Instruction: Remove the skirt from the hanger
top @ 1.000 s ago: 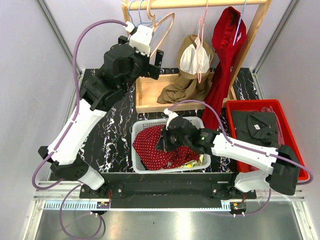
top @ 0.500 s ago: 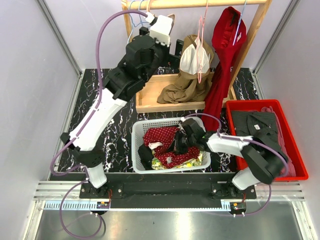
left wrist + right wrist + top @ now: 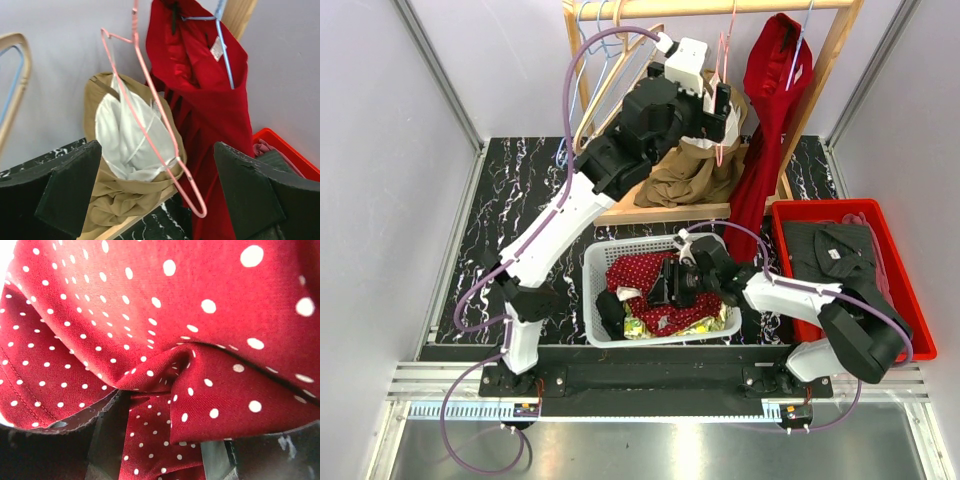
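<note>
Black marbled worktop [image 3: 520, 200] below, wooden rail [image 3: 720, 8] above. The tan skirt [image 3: 125, 195] hangs on its pink wire hanger [image 3: 150, 115], not yet removed: waist up, long axis vertical, hem slumped into the wooden tray [image 3: 610, 195]. The left gripper [image 3: 160, 187] faces it, jaws wide and empty, while the right gripper [image 3: 672, 283] has its jaws parted over polka-dot cloth [image 3: 150, 315] in the basket [image 3: 595, 262].

Left gripper [image 3: 705, 95] hangs beside the tan skirt [image 3: 692, 172] at the rail [image 3: 790, 8]; right gripper [image 3: 670, 287] sits on dotted cloth [image 3: 645, 272] inside the basket [image 3: 592, 300].

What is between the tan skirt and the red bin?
A red garment hangs between the tan skirt and red bin, clearest in the top view.
</note>
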Robot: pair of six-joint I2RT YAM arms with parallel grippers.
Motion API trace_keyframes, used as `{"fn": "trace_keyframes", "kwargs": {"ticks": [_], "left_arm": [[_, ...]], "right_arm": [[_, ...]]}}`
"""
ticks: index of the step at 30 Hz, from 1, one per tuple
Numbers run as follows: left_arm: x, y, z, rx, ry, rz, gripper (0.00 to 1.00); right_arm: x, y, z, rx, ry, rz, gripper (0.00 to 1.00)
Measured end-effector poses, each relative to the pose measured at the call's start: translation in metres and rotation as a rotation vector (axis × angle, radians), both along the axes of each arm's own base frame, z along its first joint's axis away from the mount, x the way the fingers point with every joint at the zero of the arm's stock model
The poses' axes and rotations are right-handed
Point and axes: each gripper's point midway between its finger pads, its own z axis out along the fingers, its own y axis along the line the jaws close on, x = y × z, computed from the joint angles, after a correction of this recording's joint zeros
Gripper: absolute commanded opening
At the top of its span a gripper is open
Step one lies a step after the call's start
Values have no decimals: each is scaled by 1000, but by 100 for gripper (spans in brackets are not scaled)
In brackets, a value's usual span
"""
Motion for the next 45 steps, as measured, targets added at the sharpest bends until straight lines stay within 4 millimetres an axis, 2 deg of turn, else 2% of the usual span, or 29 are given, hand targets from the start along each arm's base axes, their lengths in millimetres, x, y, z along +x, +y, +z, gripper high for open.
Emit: {"fn": "trace_keyframes", "kwargs": {"ticks": [8,12,16,19,20,22,23,24,26,27,29,38,45], "left_arm": [[0,-19,-13,5,14,-19,99],[9,-28,-21,6,4,-11,99],[19,-38,-39,36,9,-5,99],[30,-42,-54,58,16,9,84],[33,-43,-59,65,19,10,69],[39,-43,-66,72,28,18,51],[43,-42,-70,84,27,23,36],[46,-40,-72,84,32,30,28],[51,-36,-74,88,30,39,18],[53,-34,-73,94,26,42,8],[56,-32,-72,91,23,48,1],[61,-27,-71,106,10,50,0],[68,-20,-65,138,-33,61,0]], "right_arm": [[-3,-7,-1,-1,-37,2,65],[-5,-10,4,6,-60,-1,64],[-8,-14,15,23,-91,-2,60],[-11,-18,23,40,-113,-2,57],[-13,-19,26,47,-122,-2,56],[-15,-22,34,67,-144,-2,55],[-17,-23,38,76,-154,-2,55],[-17,-23,41,85,-165,-2,54],[-19,-25,52,110,-194,-2,54],[-19,-25,59,126,-211,-2,54],[-20,-26,68,147,-236,-3,53],[-25,-33,107,232,-345,-12,51],[-24,-36,112,237,-376,-25,48]]}}
